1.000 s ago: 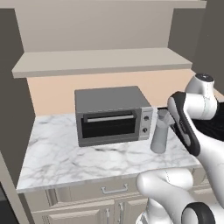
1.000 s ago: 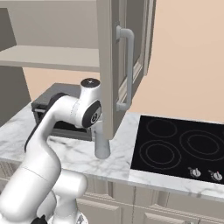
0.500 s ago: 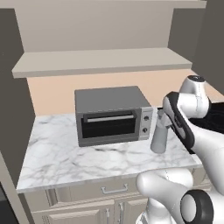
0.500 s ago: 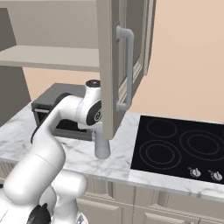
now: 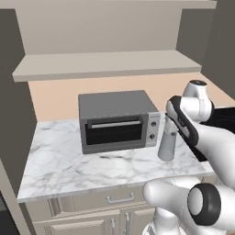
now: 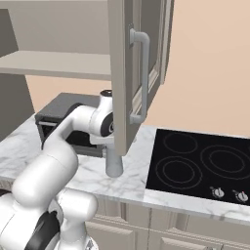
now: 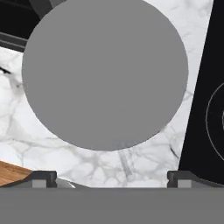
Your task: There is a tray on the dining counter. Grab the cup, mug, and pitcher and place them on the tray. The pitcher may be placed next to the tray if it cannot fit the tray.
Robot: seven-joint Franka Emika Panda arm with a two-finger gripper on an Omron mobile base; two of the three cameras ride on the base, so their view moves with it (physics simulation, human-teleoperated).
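Note:
The pitcher (image 5: 167, 143) is a slim grey-silver vessel standing upright on a white marble counter (image 5: 82, 165), just right of a toaster oven. In the right base view the pitcher (image 6: 114, 165) rises under my hand. My gripper (image 5: 173, 120) is just in front of its neck, pointing down. Seen from the hand, the pitcher (image 7: 105, 74) is a large grey disc, and my gripper (image 7: 111, 177) is open, with the fingertips (image 7: 41, 177) spread wide to either side of it. Nothing is held. The tray, cup and mug are out of view.
A grey toaster oven (image 5: 118, 121) sits close to the pitcher's left. A black cooktop (image 6: 205, 163) lies to its right. An open cabinet door with a bar handle (image 6: 140, 73) hangs right beside my wrist. A shelf (image 5: 105, 64) runs above the counter.
My hand has moved forward closer to the pitcher's near side and the arm has shifted slightly. The jaws stay wide open and the pitcher has not moved.

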